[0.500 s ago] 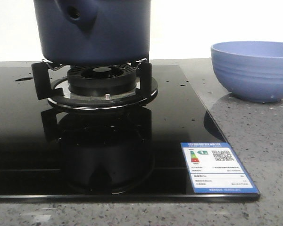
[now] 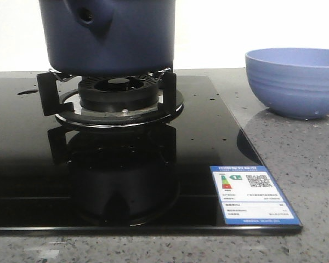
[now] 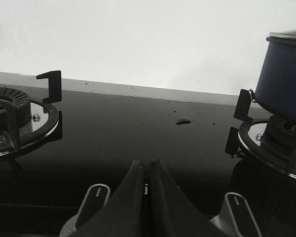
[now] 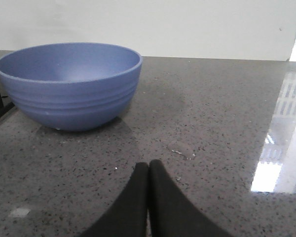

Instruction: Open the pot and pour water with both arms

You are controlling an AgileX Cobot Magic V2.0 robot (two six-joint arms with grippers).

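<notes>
The dark navy-blue pot (image 2: 109, 35) stands on the burner's black pan supports (image 2: 49, 93), its stubby handle (image 2: 90, 19) facing the front camera; its top is cut off by the frame. It also shows at the edge of the left wrist view (image 3: 283, 74), with a lid rim at its top. My left gripper (image 3: 148, 162) is shut and empty, low over the black glass hob, well apart from the pot. My right gripper (image 4: 148, 164) is shut and empty over the grey stone counter, short of the periwinkle ribbed bowl (image 4: 69, 84). Neither gripper shows in the front view.
The bowl (image 2: 293, 79) stands on the counter to the right of the hob (image 2: 38, 164). A blue energy label (image 2: 253, 194) is stuck on the hob's front right corner. A second burner (image 3: 15, 118) is on the hob's left. Two knobs (image 3: 91, 197) flank my left gripper.
</notes>
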